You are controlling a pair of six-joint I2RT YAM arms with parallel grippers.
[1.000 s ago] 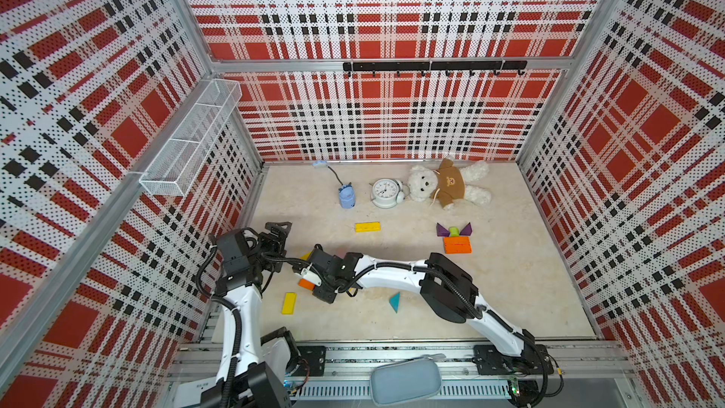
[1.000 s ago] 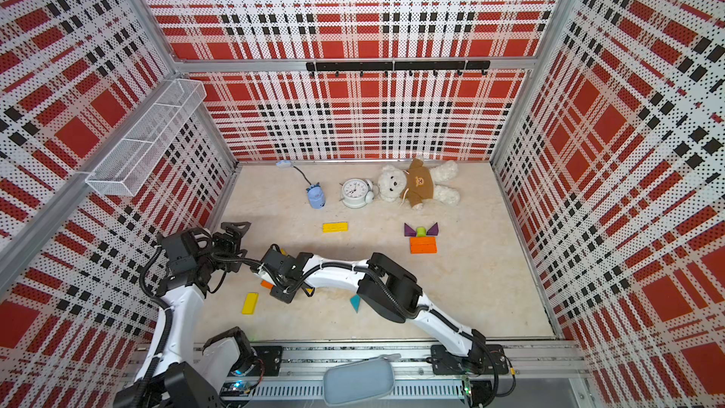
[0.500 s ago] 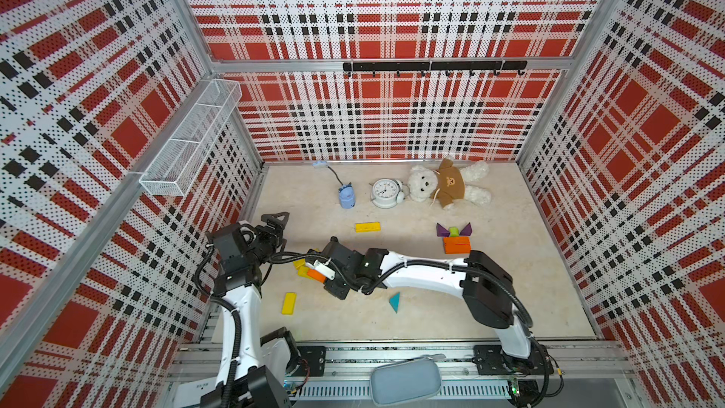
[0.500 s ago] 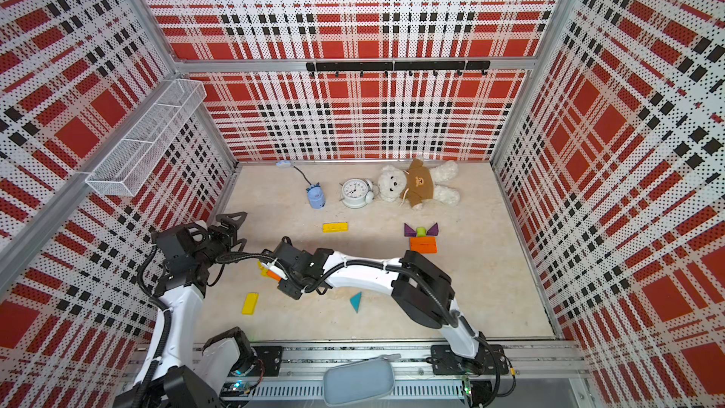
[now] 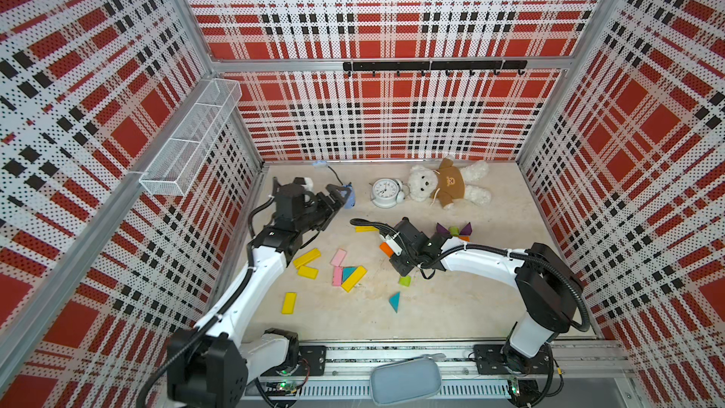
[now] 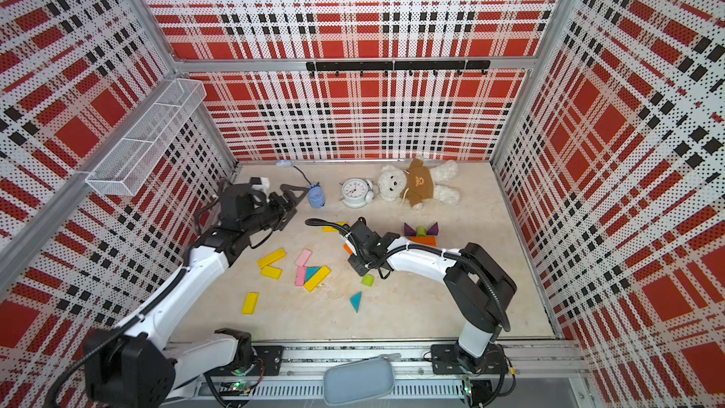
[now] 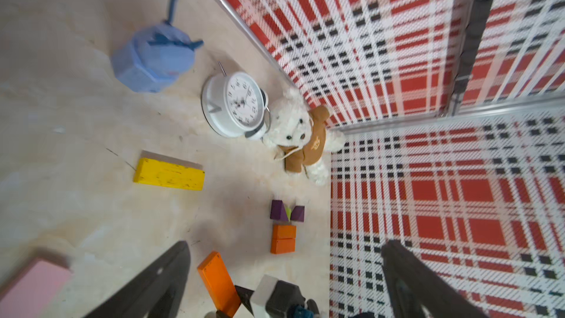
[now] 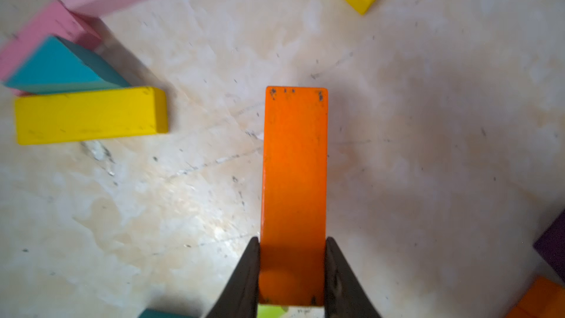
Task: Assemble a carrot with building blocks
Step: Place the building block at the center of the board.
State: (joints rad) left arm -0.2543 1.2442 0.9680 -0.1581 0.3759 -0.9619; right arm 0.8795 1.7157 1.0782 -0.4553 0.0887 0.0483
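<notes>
Since a second ago the right gripper (image 5: 393,250) has drawn back from the left arm's side to mid-table, bringing the orange bar (image 8: 293,178) with it. The left gripper (image 5: 336,200) has swung toward the rear wall. In the right wrist view, the right gripper's black tapered fingers (image 8: 246,273) pinch the long edges of this flat, matte-painted bar near one end. The paint is chipped at its far corners, and its shadow falls on the marbled beige tabletop (image 8: 428,163). The left gripper's jaws are spread wide with nothing between them.

Near the teddy bear (image 5: 447,186), two purple triangles (image 7: 276,209) flank a lime stub (image 7: 288,213) above two stacked orange blocks (image 7: 283,238). By the left arm lies a loose cluster of scuffed yellow bars (image 5: 306,257), pink bars (image 5: 338,257) and a teal triangle (image 5: 347,273).
</notes>
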